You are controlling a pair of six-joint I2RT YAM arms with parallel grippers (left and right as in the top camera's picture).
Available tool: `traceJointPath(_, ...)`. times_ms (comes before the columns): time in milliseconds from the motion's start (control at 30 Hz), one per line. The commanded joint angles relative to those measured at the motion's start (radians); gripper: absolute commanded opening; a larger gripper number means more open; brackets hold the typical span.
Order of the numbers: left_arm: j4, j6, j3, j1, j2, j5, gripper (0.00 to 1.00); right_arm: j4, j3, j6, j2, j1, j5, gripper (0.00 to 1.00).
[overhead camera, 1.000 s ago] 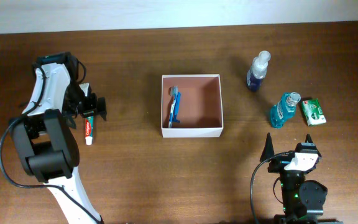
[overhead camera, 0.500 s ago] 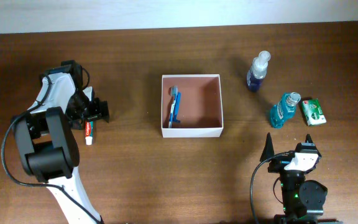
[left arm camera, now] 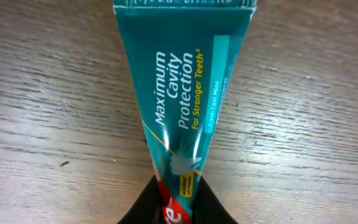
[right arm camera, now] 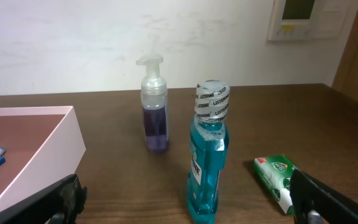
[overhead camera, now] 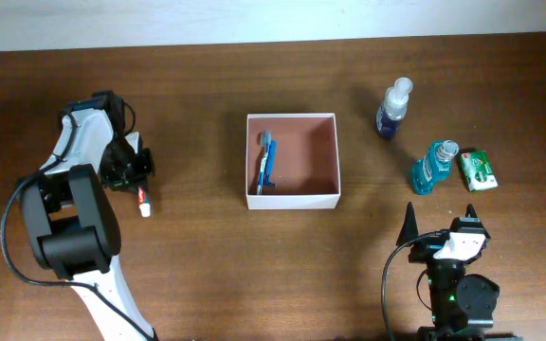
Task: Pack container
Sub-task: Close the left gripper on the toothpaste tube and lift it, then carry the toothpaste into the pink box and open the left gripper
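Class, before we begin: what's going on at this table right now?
A two-armed robot is packing toiletries into the container. The left gripper is shut on a toothpaste tube that lies on the table, left of the container. A blue toothbrush is already inside. The right gripper sits open near the front edge. A pump bottle, mouthwash and a green packet stand unpacked on the right.

Soft, even light; the overhead view is sharp, with faint shadows. The tube fills the left wrist view, crisp, with a small glare patch.
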Motion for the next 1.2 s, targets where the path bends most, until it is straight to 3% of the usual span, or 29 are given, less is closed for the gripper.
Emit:
traceJointPath(0, -0.01, 0.005, 0.028, 0.0, 0.005, 0.018, 0.12, -0.008, -0.005, 0.001, -0.006, -0.006, 0.009, 0.98)
traceJointPath(133, -0.085, 0.005, 0.1, -0.002, 0.005, 0.035, 0.12, -0.008, -0.005, 0.001, -0.006, -0.006, 0.009, 0.99)
traceJointPath(267, -0.214, 0.005, 0.291, -0.021, 0.005, 0.146, 0.12, -0.008, -0.005, 0.001, -0.006, -0.006, 0.009, 0.98)
traceJointPath(433, -0.376, 0.005, 0.587, -0.188, 0.005, 0.262, 0.13, -0.008, -0.005, 0.001, -0.006, -0.006, 0.009, 0.98)
traceJointPath(633, -0.331, -0.012, 0.677, -0.412, 0.005, 0.261, 0.13, -0.008, -0.005, 0.001, -0.006, -0.006, 0.009, 0.98)
traceJointPath(700, -0.291, -0.051, 0.67, -0.507, 0.005, 0.227, 0.15, -0.008, -0.005, 0.001, -0.006, -0.006, 0.009, 0.98)
traceJointPath(867, -0.284, -0.193, 0.662, -0.595, 0.005, 0.029, 0.16, -0.008, -0.005, 0.001, -0.006, -0.006, 0.009, 0.98)
traceJointPath(1067, -0.276, -0.245, 0.662, -0.658, 0.005, 0.022, 0.16, -0.008, -0.005, 0.001, -0.006, -0.006, 0.009, 0.98)
traceJointPath(1167, -0.276, -0.33, 0.661, -0.676, 0.005, -0.054, 0.16, -0.008, -0.005, 0.001, -0.006, -0.006, 0.009, 0.98)
